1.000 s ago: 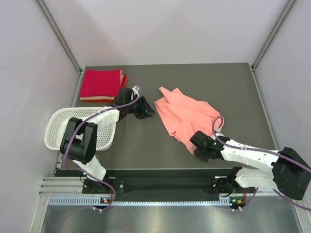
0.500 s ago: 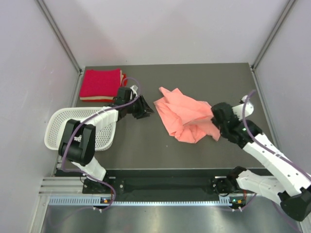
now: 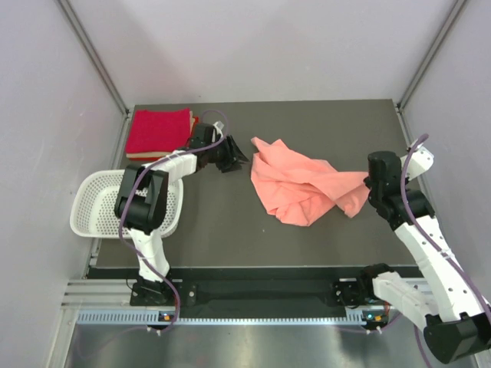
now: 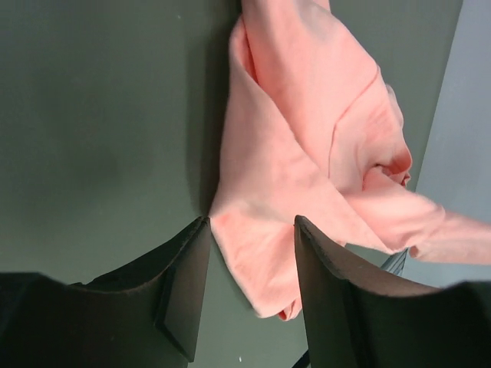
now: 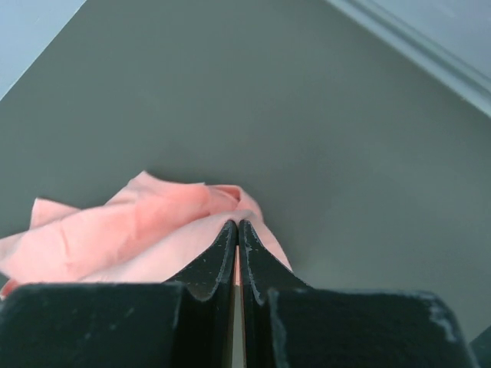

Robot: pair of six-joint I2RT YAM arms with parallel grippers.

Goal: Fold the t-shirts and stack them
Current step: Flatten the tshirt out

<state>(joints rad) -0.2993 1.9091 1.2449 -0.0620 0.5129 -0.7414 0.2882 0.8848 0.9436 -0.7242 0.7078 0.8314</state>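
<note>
**A:** Status?

**B:** Salmon t-shirt (image 3: 303, 188) lies crumpled in the middle of the worktop (image 3: 230, 238). My right claw (image 3: 368, 182) is pinched tight on its right-hand edge, cloth drawn out toward it. Left claw (image 3: 234, 159) hangs half open just beside the shirt's far-left corner, nothing in it.

**A:** Handling?

**B:** Light, limp, won't hold shape, and it probably bunches if dragged. I'd take a hem or shoulder corner, one per claw, then spread it flat.

**A:** Containers?

**B:** White basket (image 3: 84, 201) at the left edge: no cloth seen inside, though my left arm hides part. Folded red t-shirts (image 3: 159, 132) are stacked at the far-left corner, outside it.
</note>
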